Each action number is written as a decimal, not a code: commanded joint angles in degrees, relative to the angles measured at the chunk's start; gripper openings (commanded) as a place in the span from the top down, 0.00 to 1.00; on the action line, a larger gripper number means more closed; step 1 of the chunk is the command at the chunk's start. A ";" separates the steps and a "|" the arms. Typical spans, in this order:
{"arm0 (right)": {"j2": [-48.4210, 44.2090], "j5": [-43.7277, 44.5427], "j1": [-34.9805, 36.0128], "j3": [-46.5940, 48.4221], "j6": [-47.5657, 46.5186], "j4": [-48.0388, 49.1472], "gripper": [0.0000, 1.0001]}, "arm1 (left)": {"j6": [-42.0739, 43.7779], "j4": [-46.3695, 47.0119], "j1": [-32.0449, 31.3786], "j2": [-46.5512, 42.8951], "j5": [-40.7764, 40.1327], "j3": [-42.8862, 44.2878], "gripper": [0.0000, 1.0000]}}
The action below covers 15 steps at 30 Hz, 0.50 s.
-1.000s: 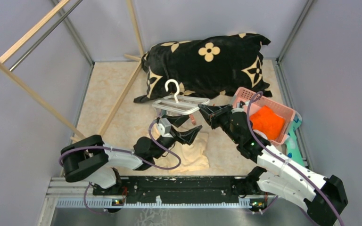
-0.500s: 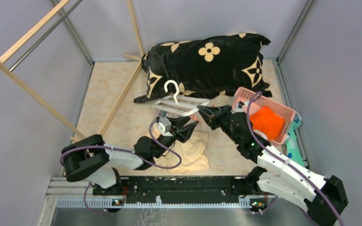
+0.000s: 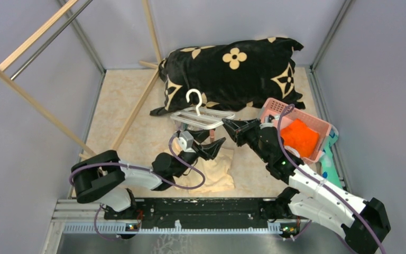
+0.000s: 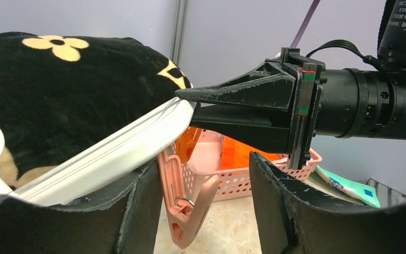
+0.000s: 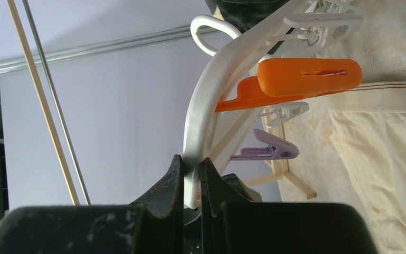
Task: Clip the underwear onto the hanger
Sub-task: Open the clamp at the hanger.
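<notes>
The white hanger [image 3: 203, 117] hangs above the floor in front of the pillow, hook [image 3: 193, 98] upward. My right gripper [image 3: 227, 126] is shut on its right end; in the right wrist view the jaws [image 5: 192, 174] pinch the white frame [image 5: 211, 90], with an orange clip [image 5: 306, 76] and a purple clip [image 5: 267, 151] dangling beyond. My left gripper [image 3: 211, 142] is open just under that end. In the left wrist view a pink clip [image 4: 187, 206] hangs between its fingers [image 4: 280, 211], nearer the left one, untouched. The beige underwear [image 3: 214, 169] lies flat on the floor under the left arm.
A black flowered pillow [image 3: 232, 71] lies behind the hanger. A pink basket [image 3: 317, 124] with an orange cloth [image 3: 298, 136] stands at the right. A wooden rack with a metal bar [image 3: 37, 37] leans at the left. Grey walls close in the back and both sides.
My left gripper has barely moved, its jaws now around the pink clip. The hanger has hardly moved in my right gripper.
</notes>
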 commanded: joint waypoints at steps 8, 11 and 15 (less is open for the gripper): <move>-0.80 -3.19 0.69 -0.69 -2.58 -1.55 1.00 | 0.12 15.41 1.27 -0.89 -2.71 2.46 0.51; -0.61 -3.29 0.72 -0.63 -2.58 -1.35 1.00 | 0.15 15.41 1.37 -1.20 -2.61 2.29 0.57; -0.62 -3.31 0.71 -0.78 -2.63 -1.56 1.00 | 0.12 15.39 1.45 -1.37 -2.73 2.09 0.73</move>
